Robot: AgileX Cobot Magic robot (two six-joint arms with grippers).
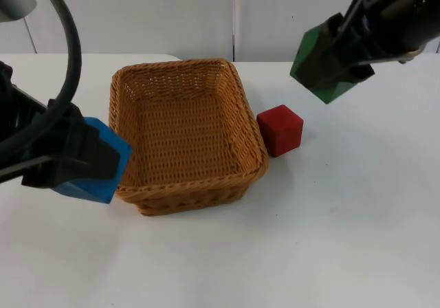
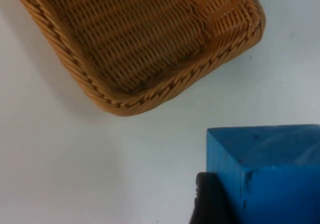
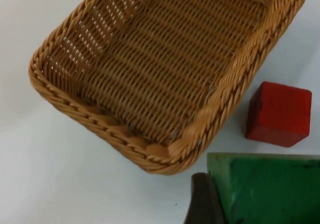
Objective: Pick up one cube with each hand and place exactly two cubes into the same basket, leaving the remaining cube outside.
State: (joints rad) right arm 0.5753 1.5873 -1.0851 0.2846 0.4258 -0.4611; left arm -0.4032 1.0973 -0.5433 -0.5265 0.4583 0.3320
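Note:
A woven tan basket [image 1: 244,108] stands mid-table, with nothing in it. My left gripper [image 1: 86,160] is shut on a blue cube [image 1: 103,158], held in the air just left of the basket's near left corner. The blue cube [image 2: 270,171] hangs beside the basket [image 2: 150,91] in the left wrist view. My right gripper [image 1: 330,57] is shut on a green cube [image 1: 323,67], raised to the right of the basket. The green cube [image 3: 272,189] is seen above the table near the basket [image 3: 210,109]. A red cube [image 1: 280,130] rests on the table against the basket's right side, also the red cube [image 3: 278,114].
The white table [image 1: 330,239] runs out to the front and right. A grey partition wall [image 1: 172,12] closes the far side behind the basket.

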